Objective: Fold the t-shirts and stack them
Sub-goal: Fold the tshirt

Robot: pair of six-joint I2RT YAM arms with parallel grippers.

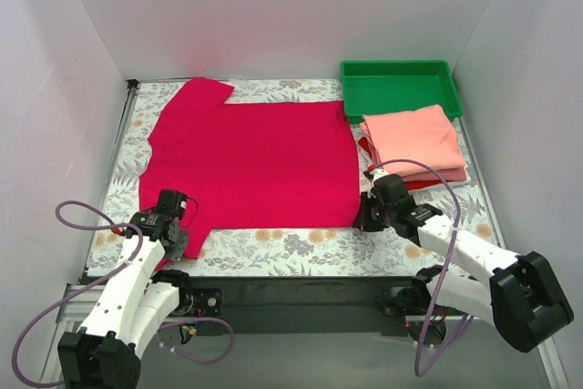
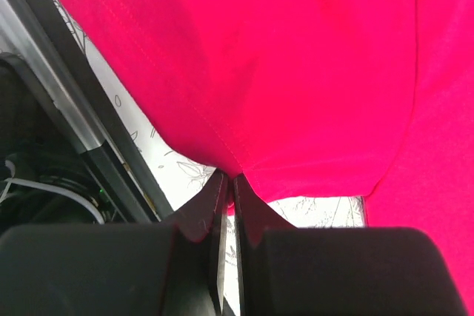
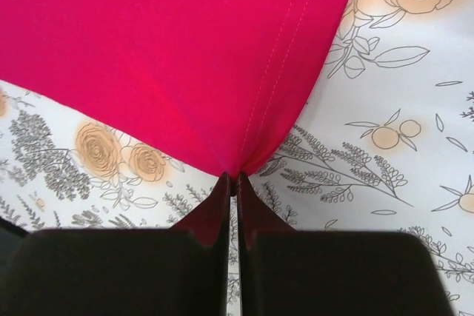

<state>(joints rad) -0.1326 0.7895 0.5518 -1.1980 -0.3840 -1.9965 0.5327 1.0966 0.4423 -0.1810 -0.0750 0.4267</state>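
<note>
A crimson-red t-shirt (image 1: 250,161) lies spread flat on the flowered tablecloth, collar side to the left. My left gripper (image 1: 179,241) is shut on its near left sleeve; the wrist view shows the cloth (image 2: 252,72) pinched between the fingertips (image 2: 211,197). My right gripper (image 1: 366,218) is shut on the shirt's near right hem corner, with the red cloth (image 3: 185,64) caught at the fingertips (image 3: 218,194). A folded salmon-pink t-shirt (image 1: 414,138) lies on a folded brighter red one (image 1: 428,182) at the right.
A green plastic tray (image 1: 401,87) stands at the back right, touching the folded stack. White walls close in the table on three sides. A black rail (image 1: 291,293) runs along the near edge. Purple cables loop by both arms.
</note>
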